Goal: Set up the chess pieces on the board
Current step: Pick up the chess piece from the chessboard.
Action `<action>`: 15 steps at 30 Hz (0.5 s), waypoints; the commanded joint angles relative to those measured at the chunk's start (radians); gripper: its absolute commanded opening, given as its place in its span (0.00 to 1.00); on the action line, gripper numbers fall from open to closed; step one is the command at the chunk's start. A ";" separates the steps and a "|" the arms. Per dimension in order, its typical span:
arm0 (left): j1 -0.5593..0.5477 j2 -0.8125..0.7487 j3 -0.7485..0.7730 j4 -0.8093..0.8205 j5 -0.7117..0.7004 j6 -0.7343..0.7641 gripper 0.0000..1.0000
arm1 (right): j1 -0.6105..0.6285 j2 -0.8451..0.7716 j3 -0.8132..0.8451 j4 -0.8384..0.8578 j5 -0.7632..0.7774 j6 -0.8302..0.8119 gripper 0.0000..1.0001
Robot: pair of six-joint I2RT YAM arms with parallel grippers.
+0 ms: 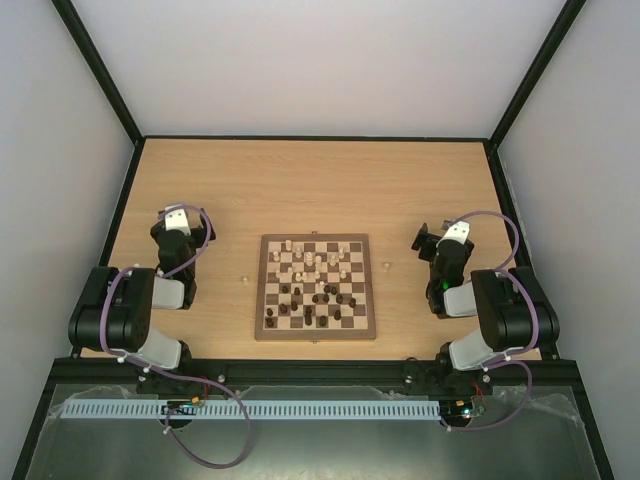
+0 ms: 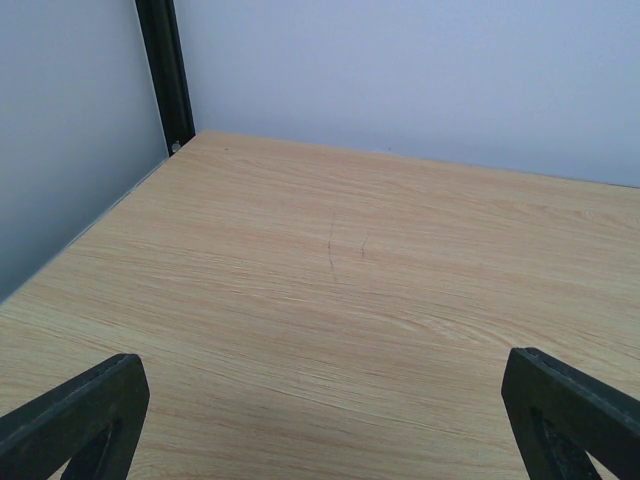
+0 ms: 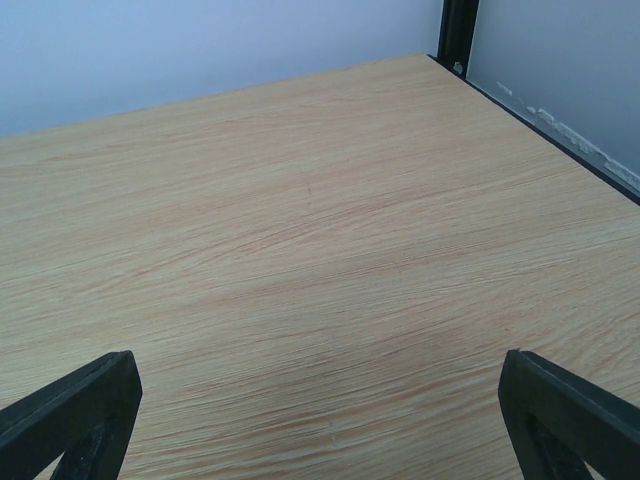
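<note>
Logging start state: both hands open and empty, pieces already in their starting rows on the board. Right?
Not quite. The top view shows the pieces scattered across the board, not lined up in starting rows. The rest holds.

Light wood-grain table [image 1: 300,190], the board [image 1: 316,334] flat on it — roughly central
</note>
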 commanded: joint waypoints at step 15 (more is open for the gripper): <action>-0.074 -0.271 0.173 -0.439 -0.044 -0.084 1.00 | 0.032 -0.359 0.208 -0.607 0.066 0.137 0.99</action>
